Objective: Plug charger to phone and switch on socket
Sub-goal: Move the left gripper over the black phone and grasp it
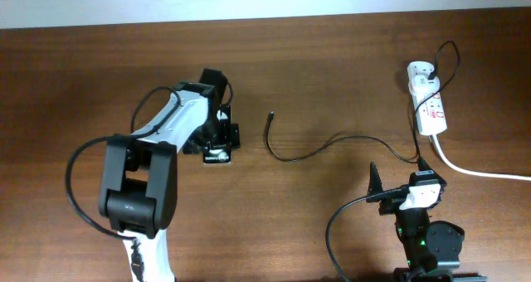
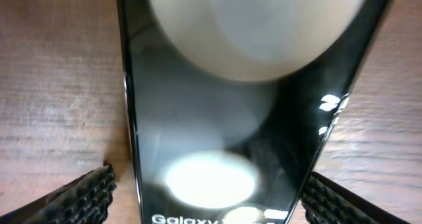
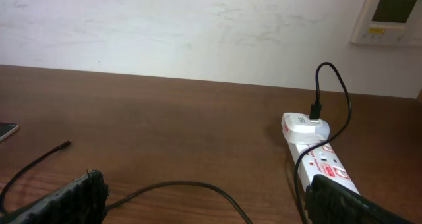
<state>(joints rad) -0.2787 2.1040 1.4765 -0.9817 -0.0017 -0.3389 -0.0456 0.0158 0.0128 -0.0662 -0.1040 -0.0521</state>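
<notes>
The phone (image 2: 224,118) lies flat on the table and fills the left wrist view, glossy black with white glares. My left gripper (image 2: 211,197) is open with one finger on each side of it. From overhead the left gripper (image 1: 217,139) hides most of the phone (image 1: 217,156). The charger cable (image 1: 332,141) runs from its loose tip (image 1: 271,114) to the white adapter (image 1: 419,70), plugged into the socket strip (image 1: 431,108). My right gripper (image 1: 398,172) is open and empty near the cable (image 3: 184,183), with the socket (image 3: 323,163) to the right.
The thick white cord (image 1: 481,172) runs off to the right from the strip. A wall panel (image 3: 392,13) hangs behind the table. The table's back edge (image 1: 332,18) meets the white wall. The left arm's black cable (image 1: 75,182) loops at the left.
</notes>
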